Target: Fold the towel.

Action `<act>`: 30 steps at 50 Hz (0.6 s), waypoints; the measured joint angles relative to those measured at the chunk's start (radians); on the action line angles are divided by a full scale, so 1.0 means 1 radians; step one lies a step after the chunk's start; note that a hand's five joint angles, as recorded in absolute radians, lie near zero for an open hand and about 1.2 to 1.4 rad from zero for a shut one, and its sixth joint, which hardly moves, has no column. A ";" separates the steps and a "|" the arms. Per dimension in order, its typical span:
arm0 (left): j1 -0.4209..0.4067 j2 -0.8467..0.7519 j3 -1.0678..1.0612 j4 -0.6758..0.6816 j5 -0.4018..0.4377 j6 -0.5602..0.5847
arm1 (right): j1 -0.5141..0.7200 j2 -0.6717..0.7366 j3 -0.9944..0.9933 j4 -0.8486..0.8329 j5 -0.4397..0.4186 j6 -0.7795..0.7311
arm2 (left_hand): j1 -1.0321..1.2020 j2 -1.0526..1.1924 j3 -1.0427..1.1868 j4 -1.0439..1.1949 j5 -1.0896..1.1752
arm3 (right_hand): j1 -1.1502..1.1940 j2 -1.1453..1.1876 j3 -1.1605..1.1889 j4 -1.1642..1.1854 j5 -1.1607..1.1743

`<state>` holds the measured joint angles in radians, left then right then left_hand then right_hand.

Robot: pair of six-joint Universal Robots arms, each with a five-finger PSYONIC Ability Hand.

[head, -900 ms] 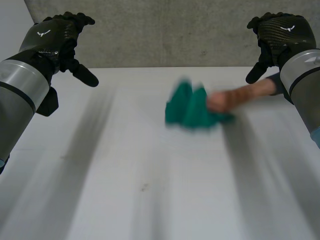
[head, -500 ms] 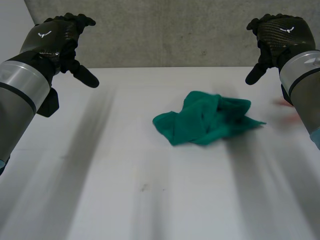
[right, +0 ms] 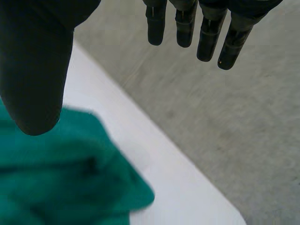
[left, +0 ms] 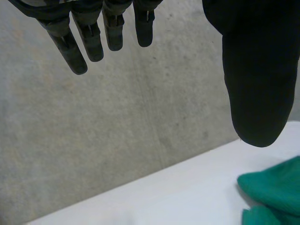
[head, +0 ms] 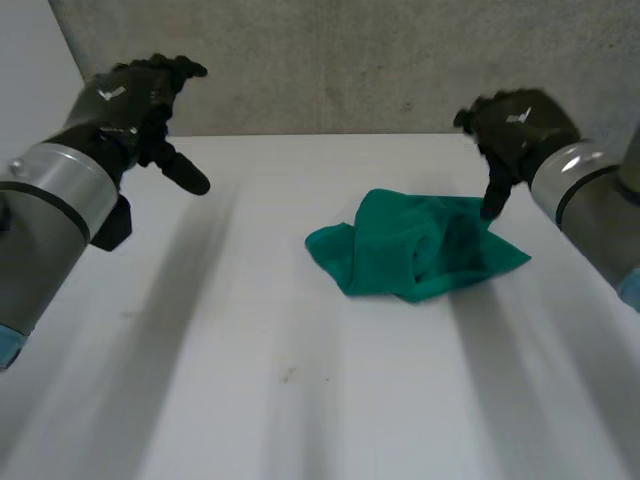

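A green towel (head: 415, 245) lies crumpled in a heap on the white table (head: 300, 380), right of the middle. My right hand (head: 515, 135) hovers well above the table, near the towel's right side in the head view, open, with the thumb pointing down at the cloth. Its wrist view shows straight fingers (right: 206, 35) above the towel (right: 61, 178), holding nothing. My left hand (head: 135, 100) is raised at the far left, well away from the towel, open too. Under its thumb (left: 255, 79) in the left wrist view peeks an edge of the towel (left: 276, 192).
A grey concrete wall (head: 330, 60) stands behind the table's far edge.
A person's hand dropped the towel on the table and withdrew to the right. Both my hands have since moved inward, the right one down somewhat but still well above the table.
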<state>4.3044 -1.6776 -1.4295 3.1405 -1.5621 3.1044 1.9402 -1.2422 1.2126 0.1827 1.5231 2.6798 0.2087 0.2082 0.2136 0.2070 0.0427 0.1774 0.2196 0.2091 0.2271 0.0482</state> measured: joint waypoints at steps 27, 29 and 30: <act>-0.296 -0.825 0.475 0.224 0.135 0.087 | -0.010 0.319 0.002 -0.166 -0.140 -0.034 | 0.255 0.257 0.246 0.254 0.245 | 0.013 0.012 0.031 0.010 0.024; -0.302 -0.855 0.503 0.224 0.136 0.087 | -0.011 0.323 0.002 -0.173 -0.143 -0.020 | 0.267 0.267 0.261 0.265 0.255 | 0.013 0.012 0.031 0.010 0.024; -0.305 -0.873 0.520 0.225 0.136 0.086 | -0.012 0.330 0.000 -0.184 -0.147 0.008 | 0.396 0.380 0.375 0.375 0.361 | 0.050 0.052 0.069 0.045 0.052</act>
<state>3.9990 -2.5503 -0.9094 3.3650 -1.4264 3.1907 1.9281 -0.9127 1.2130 -0.0014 1.3766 2.6876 0.6045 0.5887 0.5886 0.5822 0.4042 0.2274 0.2714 0.2783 0.2718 0.1002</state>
